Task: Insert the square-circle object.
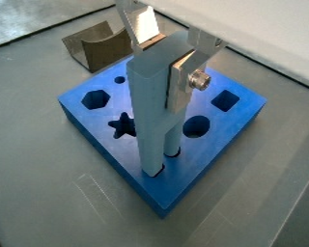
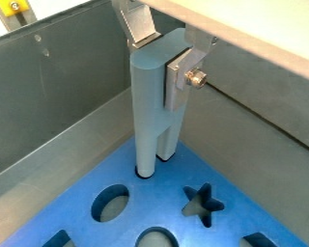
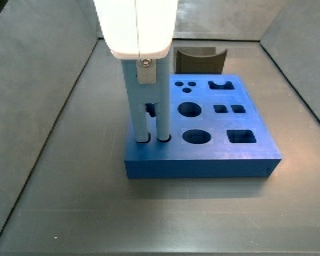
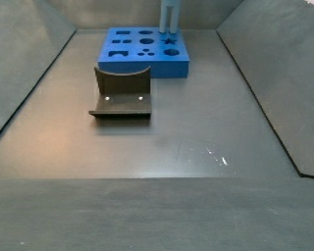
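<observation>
The gripper (image 1: 173, 60) hangs directly above the blue block (image 1: 235, 121), its silver fingers (image 1: 196, 69) clamped on the top of a tall pale grey peg (image 1: 152, 116) that stands upright. In both wrist views the peg's two legs sit in two separate holes near one corner of the block, beside the star-shaped hole (image 2: 201, 204) and the round hole (image 1: 197, 124). In a side view the fixture (image 4: 121, 93) stands on the floor just beside the block (image 4: 144, 51), on the side away from the peg (image 4: 171, 25).
</observation>
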